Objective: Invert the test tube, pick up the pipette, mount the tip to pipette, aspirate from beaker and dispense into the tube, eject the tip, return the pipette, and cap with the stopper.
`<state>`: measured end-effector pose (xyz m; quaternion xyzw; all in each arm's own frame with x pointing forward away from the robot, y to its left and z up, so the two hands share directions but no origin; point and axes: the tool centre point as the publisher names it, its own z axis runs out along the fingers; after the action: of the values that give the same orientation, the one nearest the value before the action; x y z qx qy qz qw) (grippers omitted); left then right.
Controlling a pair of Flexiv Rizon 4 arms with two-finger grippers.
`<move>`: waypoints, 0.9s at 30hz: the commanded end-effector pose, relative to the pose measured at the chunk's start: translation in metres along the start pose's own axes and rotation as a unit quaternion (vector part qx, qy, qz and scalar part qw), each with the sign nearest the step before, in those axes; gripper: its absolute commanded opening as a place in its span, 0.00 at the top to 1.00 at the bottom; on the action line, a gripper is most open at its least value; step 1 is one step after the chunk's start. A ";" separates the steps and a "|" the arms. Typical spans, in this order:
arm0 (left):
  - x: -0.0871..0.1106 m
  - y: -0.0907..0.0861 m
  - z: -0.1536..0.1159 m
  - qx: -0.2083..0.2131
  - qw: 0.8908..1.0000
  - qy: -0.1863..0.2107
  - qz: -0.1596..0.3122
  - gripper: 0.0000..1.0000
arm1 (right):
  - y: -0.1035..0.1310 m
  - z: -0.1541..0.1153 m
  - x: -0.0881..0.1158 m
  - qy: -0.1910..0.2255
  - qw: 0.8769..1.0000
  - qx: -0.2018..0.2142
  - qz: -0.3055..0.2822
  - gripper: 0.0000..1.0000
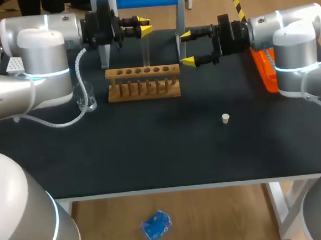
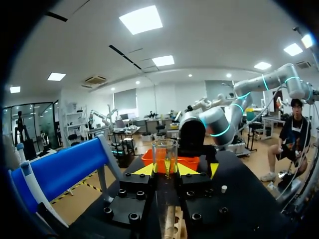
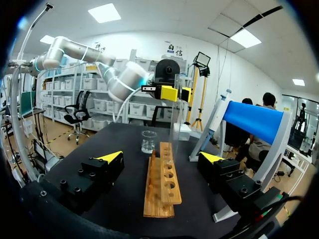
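The rack (image 1: 142,82) sits toward the back edge of the bench (image 1: 152,159), the beaker (image 1: 85,98) near its left end; the stopper (image 1: 225,118) stands alone on the dark top nearer the front edge, well apart from both. One rack, one beaker, one stopper, one test tube (image 1: 145,50); the tube hangs above the rack, long axis vertical, rimmed end uppermost, the left hand (image 1: 143,24) clamped on it; the right hand (image 1: 187,48) hovers near it, fingers wide apart.

A lab bench: a wooden test tube rack (image 1: 143,82), glass beaker (image 1: 85,98) and stopper (image 1: 225,118) on a black tabletop (image 1: 163,153), flanked by my left arm (image 1: 39,68) and right arm (image 1: 297,53).
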<state>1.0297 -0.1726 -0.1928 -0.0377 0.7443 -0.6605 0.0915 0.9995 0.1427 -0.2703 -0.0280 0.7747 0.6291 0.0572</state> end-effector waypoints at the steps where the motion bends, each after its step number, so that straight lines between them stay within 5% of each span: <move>1: 0.000 -0.001 0.000 -0.003 1.000 -0.001 0.000 1.00 | -0.001 0.000 -0.001 0.001 1.000 0.000 0.000 0.00; 27: 0.007 0.009 -0.001 0.007 1.000 -0.008 0.013 1.00 | -0.001 0.000 -0.001 0.001 1.000 0.000 0.000 0.00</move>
<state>1.0256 -0.1717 -0.2019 -0.0305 0.7404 -0.6634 0.1036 0.9995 0.1427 -0.2703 -0.0280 0.7747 0.6291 0.0572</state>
